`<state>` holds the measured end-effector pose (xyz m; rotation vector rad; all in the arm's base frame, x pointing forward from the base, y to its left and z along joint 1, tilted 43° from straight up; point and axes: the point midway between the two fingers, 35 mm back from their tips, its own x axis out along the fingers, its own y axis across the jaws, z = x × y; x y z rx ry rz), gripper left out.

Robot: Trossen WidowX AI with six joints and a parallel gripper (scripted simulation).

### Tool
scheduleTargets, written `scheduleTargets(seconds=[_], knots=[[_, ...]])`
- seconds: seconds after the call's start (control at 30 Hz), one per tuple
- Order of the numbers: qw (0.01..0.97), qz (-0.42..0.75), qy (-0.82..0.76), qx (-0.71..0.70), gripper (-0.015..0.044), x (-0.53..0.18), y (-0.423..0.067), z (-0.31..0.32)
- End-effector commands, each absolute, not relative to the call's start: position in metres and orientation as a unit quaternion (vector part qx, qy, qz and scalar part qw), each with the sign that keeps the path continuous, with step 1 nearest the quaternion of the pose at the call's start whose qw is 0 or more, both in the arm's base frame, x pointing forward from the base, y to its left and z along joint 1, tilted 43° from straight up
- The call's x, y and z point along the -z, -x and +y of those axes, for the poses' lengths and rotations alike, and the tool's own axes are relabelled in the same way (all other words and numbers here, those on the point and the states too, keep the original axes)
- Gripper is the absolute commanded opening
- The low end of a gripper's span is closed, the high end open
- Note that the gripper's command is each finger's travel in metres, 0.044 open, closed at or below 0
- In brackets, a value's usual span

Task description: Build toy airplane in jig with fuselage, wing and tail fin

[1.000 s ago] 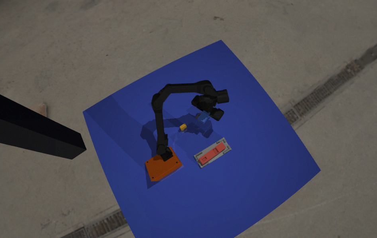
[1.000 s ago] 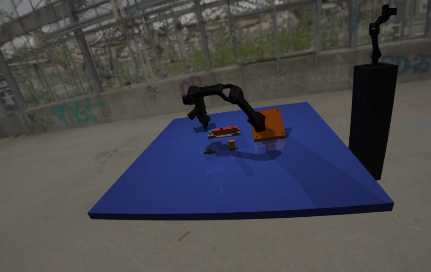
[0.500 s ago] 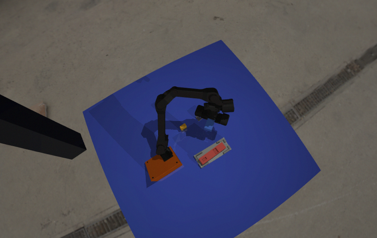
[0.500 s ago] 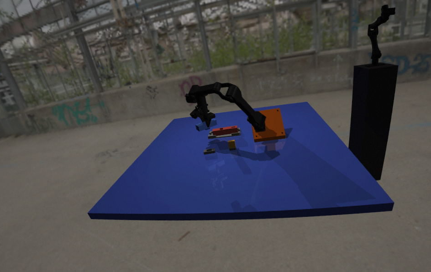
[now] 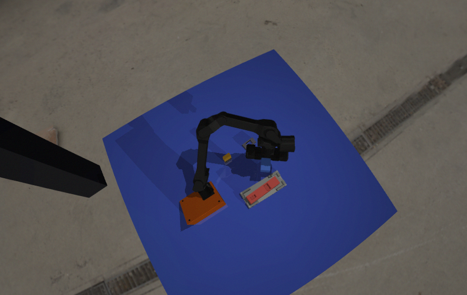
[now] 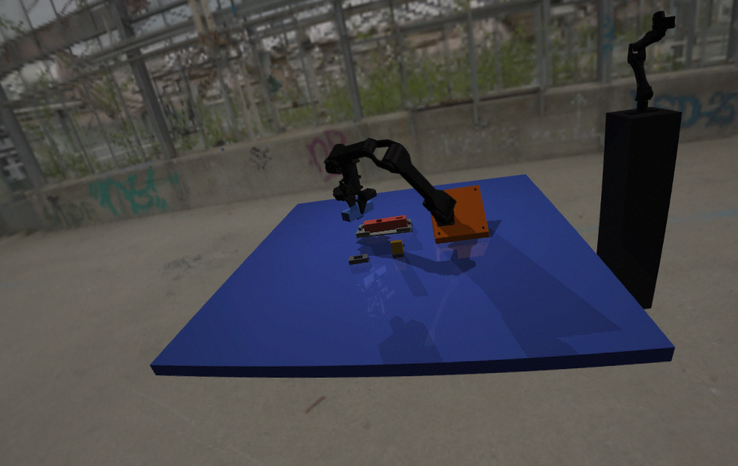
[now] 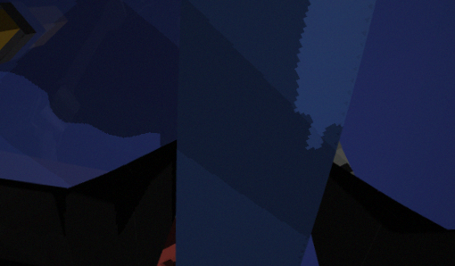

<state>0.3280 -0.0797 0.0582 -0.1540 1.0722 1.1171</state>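
From the top, the gripper (image 5: 264,161) was clamped on the light-blue wing (image 5: 265,168), hanging just off the far end of the grey jig (image 5: 282,181). The red fuselage (image 5: 262,190) was already lying flat in the cradle with both sockets showing dark on top. The yellow tail fin (image 5: 227,157) sat on the blue mat (image 5: 338,205), well apart from the jig, near the arm's shadow.

Exterior view showed the wing (image 6: 351,215) held above the mat, tilted a bit, just beside the jig's end and not yet over the fuselage (image 6: 385,223). A small dark stand (image 6: 358,259) was empty out front.

Wrist cam was mostly the wing (image 7: 242,134) filling the middle between the two black fingers, a sliver of red at the bottom.

My guess is the wing's a light, stiff slab, probably slick-sided, so holding it across the flat faces near the middle makes sense. The tab needs squaring up before pushing down.
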Motion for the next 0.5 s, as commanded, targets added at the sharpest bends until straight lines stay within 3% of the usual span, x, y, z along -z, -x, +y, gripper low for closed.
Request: scheduleTargets(seconds=[0.0, 0.47], knots=[[0.706, 0.469, 0.092, -0.522, 0.0, -0.044, -0.322, -0.088], [0.688, 0.396, 0.181, -0.581, 0.0, -0.009, -0.305, -0.113]])
